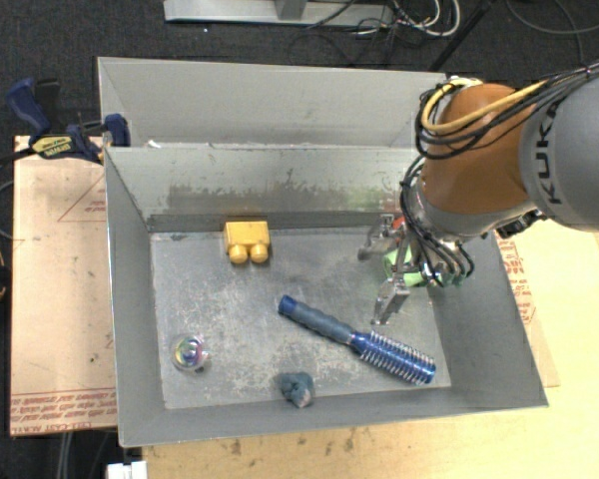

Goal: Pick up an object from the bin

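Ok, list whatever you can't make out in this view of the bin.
In the camera view:
The green thing at the right of the bin: mostly covered by the arm's wrist and cables, kind unclear.
The bin floor beneath the orange cover: hidden by the arm.
The shiny round thing, front left: too small to identify.
The blue-grey lump, front edge: too small to tell its kind.

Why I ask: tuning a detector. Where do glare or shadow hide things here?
Camera view: even light, soft shadows; the shiny ball at front left shows glints; the bin's back wall carries a pale sheen; the hand is shaded by the arm.
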Controlling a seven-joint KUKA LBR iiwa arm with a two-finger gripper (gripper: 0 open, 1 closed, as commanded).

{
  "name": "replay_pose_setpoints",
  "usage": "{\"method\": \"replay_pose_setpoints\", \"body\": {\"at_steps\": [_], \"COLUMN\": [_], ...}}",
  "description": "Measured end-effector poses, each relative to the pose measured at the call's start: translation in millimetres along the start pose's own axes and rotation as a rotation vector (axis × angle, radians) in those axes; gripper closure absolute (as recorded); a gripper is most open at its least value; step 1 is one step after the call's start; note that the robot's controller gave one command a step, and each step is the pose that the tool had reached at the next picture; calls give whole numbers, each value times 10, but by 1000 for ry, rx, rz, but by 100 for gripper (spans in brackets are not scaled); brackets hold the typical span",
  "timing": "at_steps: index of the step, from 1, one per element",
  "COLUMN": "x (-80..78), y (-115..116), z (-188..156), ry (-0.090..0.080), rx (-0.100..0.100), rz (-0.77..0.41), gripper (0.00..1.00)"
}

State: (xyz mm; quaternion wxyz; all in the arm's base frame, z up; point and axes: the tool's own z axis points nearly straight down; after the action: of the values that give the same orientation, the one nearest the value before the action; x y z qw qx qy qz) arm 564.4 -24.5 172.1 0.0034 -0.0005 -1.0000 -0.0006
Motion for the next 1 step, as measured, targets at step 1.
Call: {"method": "replay_pose_setpoints", "body": {"at_steps": [1], "x": [209], "y": [358], "z": [986], "ry": [-16], "rx": [2], "rz": [-75], "gripper": [0]}}
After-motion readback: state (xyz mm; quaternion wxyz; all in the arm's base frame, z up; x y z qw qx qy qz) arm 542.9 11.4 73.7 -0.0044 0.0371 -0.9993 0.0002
